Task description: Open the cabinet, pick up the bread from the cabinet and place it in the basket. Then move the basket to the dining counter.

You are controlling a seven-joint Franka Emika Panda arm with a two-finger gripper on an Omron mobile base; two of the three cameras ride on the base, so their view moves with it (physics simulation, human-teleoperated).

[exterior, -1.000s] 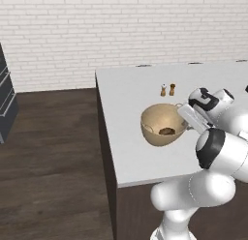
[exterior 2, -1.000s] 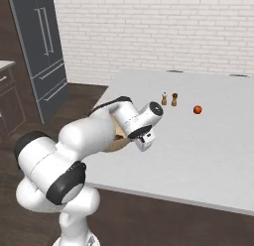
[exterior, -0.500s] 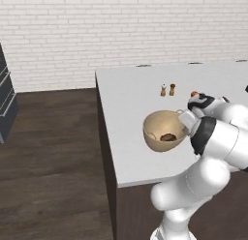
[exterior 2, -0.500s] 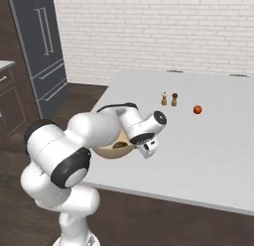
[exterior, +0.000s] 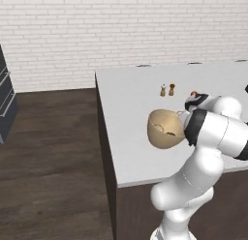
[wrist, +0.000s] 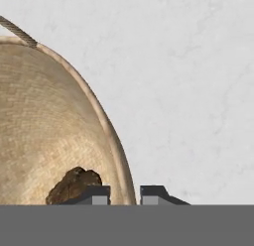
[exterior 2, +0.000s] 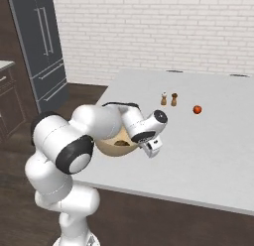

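Where the floor runs dark at the left of the left base view, a grey drawer unit [exterior: 6, 101] stands well apart from the fingers, and in the right base view a tall grey fridge [exterior 2: 42, 46] stands far off to the left.

Next comes the white tabletop [exterior: 131, 113], with the basket [exterior: 164, 128] sitting tipped on it, its opening turned up and partly toward the left base camera. The bread [wrist: 73, 184] lies inside the basket, low against the wall, just inside the rim from the fingers; in the right base view it shows as a dark lump [exterior 2: 120, 142] in the tan bowl [exterior 2: 117, 147].

The fingers [wrist: 125, 194] straddle the basket's rim: one tip sits inside the wall, next to the bread, and the other outside over the bare tabletop [wrist: 188, 91]. They stand narrowly apart, closed onto the rim between them, and hold the basket by that edge. A loop handle [wrist: 17, 31] shows at the rim far from the fingers.

Beyond the fingers on the tabletop, two small shakers [exterior 2: 168, 98] stand upright side by side. Right of them, a small red fruit [exterior 2: 197, 109] lies alone, apart from the basket.
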